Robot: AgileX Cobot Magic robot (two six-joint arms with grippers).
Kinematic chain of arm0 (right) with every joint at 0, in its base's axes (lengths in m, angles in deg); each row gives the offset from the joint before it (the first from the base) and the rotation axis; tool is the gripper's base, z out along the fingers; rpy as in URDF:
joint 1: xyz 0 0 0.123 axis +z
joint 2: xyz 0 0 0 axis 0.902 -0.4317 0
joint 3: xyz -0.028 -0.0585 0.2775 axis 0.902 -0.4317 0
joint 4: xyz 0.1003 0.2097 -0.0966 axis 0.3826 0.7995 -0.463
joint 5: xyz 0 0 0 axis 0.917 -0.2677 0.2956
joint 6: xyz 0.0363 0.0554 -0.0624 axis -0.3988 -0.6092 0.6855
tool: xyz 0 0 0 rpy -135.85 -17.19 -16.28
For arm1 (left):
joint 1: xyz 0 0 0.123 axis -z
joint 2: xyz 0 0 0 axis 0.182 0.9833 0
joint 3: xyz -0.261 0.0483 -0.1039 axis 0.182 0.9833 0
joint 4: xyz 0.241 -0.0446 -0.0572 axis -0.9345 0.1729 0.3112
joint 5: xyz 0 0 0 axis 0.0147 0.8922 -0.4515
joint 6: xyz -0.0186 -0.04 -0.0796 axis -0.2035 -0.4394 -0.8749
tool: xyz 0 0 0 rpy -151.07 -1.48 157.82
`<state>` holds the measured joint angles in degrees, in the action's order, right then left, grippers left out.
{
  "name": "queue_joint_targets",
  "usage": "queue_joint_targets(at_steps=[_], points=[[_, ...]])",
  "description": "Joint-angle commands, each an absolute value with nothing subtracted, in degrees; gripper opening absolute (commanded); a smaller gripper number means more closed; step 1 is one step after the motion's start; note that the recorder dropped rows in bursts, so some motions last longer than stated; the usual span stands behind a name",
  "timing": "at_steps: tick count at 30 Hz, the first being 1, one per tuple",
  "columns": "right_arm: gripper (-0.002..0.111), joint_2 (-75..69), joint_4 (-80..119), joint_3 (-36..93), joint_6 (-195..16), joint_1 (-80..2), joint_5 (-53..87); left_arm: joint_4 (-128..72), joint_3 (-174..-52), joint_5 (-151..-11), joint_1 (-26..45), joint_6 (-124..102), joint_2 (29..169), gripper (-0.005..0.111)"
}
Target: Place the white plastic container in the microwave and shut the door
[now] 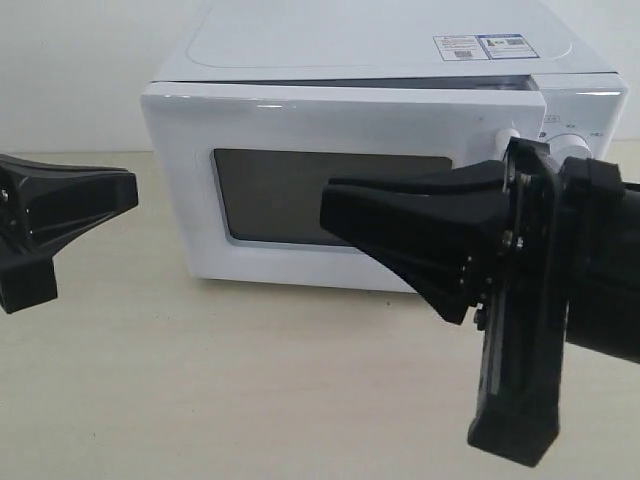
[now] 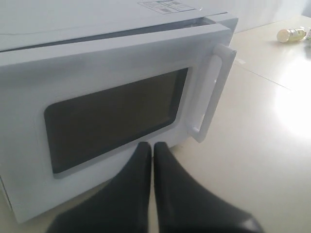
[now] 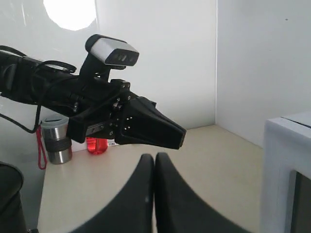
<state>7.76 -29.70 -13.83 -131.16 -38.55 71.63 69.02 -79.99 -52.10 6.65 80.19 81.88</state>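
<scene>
The white plastic container is nowhere in view. The microwave door is slightly open, centre frame. Its rigid handle, right of the window, seems the place to pull. The left gripper and right gripper are pressed together, empty.

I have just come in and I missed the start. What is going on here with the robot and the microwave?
Two robot arms hover near the microwave. The left gripper and the right gripper are both shut and hold nothing. The door is slightly open, and its handle is free. No white container shows in any view; the dark window does not reveal whether it is inside.
</scene>
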Motion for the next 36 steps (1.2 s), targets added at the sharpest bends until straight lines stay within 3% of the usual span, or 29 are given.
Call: queue_joint_targets(at_steps=[1,7,15,24,36], points=[[0.0,7.8,-26.9,-13.4,-130.2,-38.4,69.7,69.5,-79.8,-52.7,6.7,78.6,81.5,0.004],[0.0,6.3,-4.2,-5.2,-127.8,-38.4,33.2,69.5,-79.8,-52.7,6.7,78.6,81.5,0.004],[0.0,3.8,-4.1,7.4,-126.5,-35.8,7.4,69.5,-79.8,-52.4,6.7,76.9,81.5,0.004],[0.0,-5.6,-7.3,15.6,-126.5,-35.9,-0.4,69.3,-79.8,-52.3,6.7,76.5,81.5,0.004],[0.0,-16.8,-30.4,26.0,-142.3,-35.9,-12.1,69.3,-79.8,-52.3,6.7,76.5,81.5,0.004]])
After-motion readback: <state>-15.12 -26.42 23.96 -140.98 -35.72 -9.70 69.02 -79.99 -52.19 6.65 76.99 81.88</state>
